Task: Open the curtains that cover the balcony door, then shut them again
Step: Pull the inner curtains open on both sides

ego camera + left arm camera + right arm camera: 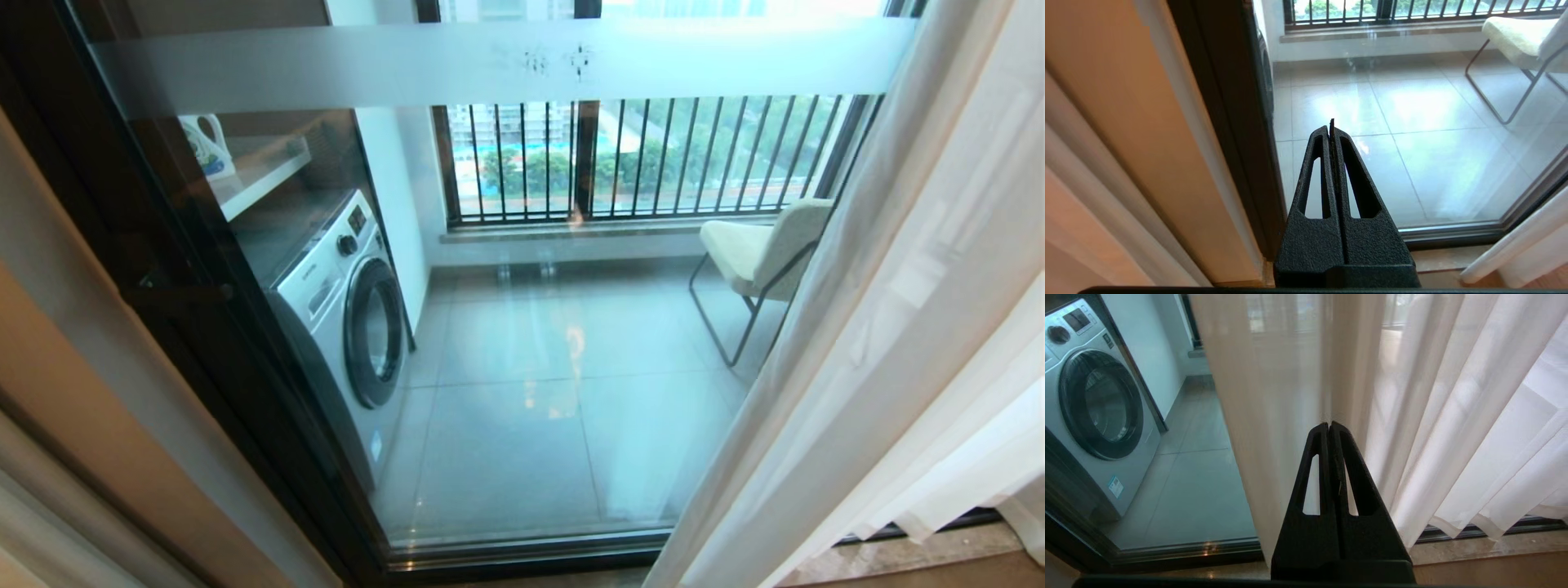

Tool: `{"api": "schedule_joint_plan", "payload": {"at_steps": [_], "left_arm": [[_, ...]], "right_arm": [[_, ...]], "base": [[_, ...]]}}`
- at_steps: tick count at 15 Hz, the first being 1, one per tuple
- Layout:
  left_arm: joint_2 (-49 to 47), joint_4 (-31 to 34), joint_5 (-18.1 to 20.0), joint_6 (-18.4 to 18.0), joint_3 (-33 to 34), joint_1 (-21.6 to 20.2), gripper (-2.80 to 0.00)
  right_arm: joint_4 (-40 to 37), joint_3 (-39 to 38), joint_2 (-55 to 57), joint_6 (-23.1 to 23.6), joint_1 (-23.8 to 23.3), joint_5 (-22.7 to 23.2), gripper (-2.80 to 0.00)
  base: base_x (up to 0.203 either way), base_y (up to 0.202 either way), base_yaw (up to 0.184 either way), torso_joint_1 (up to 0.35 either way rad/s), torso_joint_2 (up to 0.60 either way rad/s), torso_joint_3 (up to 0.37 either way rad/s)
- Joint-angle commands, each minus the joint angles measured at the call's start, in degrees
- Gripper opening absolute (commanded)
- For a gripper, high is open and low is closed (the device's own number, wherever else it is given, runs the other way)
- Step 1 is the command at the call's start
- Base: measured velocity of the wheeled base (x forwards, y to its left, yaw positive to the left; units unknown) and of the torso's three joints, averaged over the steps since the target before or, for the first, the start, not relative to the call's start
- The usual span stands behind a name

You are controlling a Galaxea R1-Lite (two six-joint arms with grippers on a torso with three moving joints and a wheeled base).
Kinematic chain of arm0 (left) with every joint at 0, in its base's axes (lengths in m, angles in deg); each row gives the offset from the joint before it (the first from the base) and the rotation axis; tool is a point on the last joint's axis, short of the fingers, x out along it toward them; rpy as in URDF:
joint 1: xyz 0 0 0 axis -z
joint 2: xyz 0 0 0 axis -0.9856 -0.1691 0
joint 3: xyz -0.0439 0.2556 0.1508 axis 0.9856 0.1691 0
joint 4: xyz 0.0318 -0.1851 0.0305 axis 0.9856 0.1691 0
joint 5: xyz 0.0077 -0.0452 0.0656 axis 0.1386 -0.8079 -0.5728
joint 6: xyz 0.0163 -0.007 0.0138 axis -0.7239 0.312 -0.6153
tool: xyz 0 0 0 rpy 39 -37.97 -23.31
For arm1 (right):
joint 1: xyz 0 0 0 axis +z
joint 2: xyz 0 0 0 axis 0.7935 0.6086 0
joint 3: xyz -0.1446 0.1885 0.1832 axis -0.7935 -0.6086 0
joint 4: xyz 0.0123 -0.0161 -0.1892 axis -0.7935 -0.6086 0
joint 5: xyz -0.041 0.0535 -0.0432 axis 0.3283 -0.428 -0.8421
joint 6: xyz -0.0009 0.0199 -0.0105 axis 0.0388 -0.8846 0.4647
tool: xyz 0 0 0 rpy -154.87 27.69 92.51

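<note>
From the head view, the curtains [882, 343] hang bunched at the right, leaving most of the balcony door [506, 65] glass uncovered; behind it stand a washing machine [343, 310] and a chair [767, 245]. No arm shows there. In the left wrist view, the left hand [1332, 124] is clenched on nothing, pointing at the glass beside the dark door frame [1224, 122]. In the right wrist view, the right hand [1329, 425] is likewise clenched and empty, just before the sheer folds.
</note>
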Motion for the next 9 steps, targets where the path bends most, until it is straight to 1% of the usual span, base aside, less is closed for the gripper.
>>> {"api": "schedule_joint_plan", "payload": {"at_steps": [1, 7, 9], "left_arm": [[0.1, 0.0, 0.0, 0.0, 0.0, 0.0, -2.80], [0.1, 0.0, -0.1, -0.1, 0.0, 0.0, -2.80], [0.1, 0.0, 0.0, -0.1, 0.0, 0.0, -2.80]], "right_arm": [[0.0, 0.0, 0.0, 0.0, 0.0, 0.0, -2.80], [0.1, 0.0, 0.0, 0.0, 0.1, 0.0, -2.80], [0.0, 0.0, 0.0, 0.0, 0.0, 0.0, -2.80]], "base": [[0.000, -0.181, 0.003, 0.007, -0.01, -0.002], [0.000, -0.188, 0.000, 0.004, 0.00, 0.003], [0.000, -0.152, -0.001, 0.002, 0.00, 0.004]]}}
